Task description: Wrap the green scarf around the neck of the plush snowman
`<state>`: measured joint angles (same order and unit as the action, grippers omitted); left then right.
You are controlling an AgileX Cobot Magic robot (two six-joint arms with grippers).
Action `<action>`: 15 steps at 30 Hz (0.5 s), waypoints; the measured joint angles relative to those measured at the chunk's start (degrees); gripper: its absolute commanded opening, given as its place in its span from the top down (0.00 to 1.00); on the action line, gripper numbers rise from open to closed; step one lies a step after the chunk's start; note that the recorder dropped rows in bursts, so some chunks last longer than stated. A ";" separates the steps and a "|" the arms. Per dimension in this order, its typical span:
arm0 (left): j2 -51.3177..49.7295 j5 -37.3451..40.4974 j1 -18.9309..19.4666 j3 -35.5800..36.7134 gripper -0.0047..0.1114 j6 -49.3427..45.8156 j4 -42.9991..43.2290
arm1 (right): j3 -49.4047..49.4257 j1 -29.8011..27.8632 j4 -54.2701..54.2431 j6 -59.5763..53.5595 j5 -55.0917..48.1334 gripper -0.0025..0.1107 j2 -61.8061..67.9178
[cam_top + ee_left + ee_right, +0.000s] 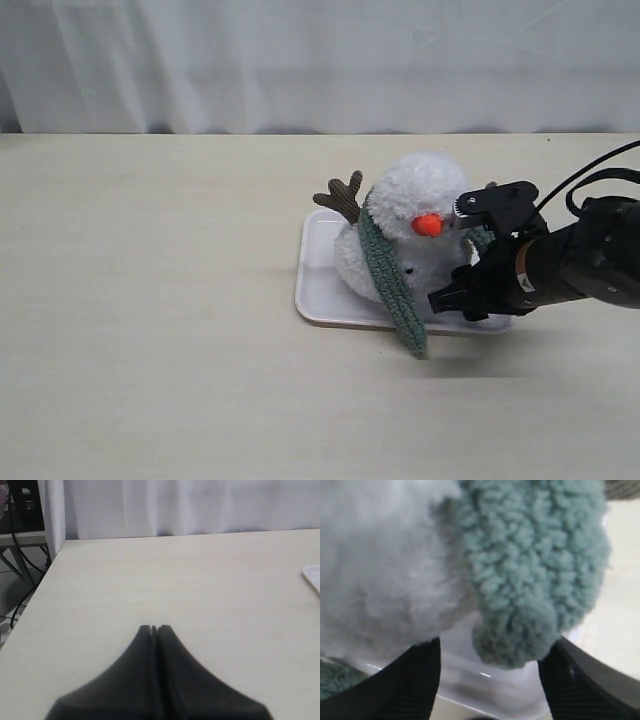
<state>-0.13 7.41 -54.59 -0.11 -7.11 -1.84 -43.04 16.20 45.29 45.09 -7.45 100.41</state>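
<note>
Green scarf slanting down plush snowman's front, other end between right gripper's wide-apart jaws, left gripper closed

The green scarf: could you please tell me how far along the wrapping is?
Done: the fuzzy dull-green knitted scarf runs behind the fluffy white plush snowman's neck, one end hanging down its front. In hand: the right gripper, jaws apart, straddles the other end. Left: crossing the ends in front.
</note>
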 measured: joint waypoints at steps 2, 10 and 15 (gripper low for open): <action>0.00 0.00 0.00 0.00 0.96 0.00 0.00 | -0.09 -0.04 0.69 0.00 0.14 0.55 0.50; 0.00 0.00 0.00 0.00 0.96 0.00 0.00 | -0.09 -2.22 1.42 0.00 0.28 0.86 2.20; 0.00 0.00 0.00 0.00 0.96 0.00 0.00 | -0.09 -2.35 1.42 0.00 0.28 0.94 2.20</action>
<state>-0.13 7.41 -54.59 -0.11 -7.11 -1.84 -43.12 13.85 46.71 45.09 -7.17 102.61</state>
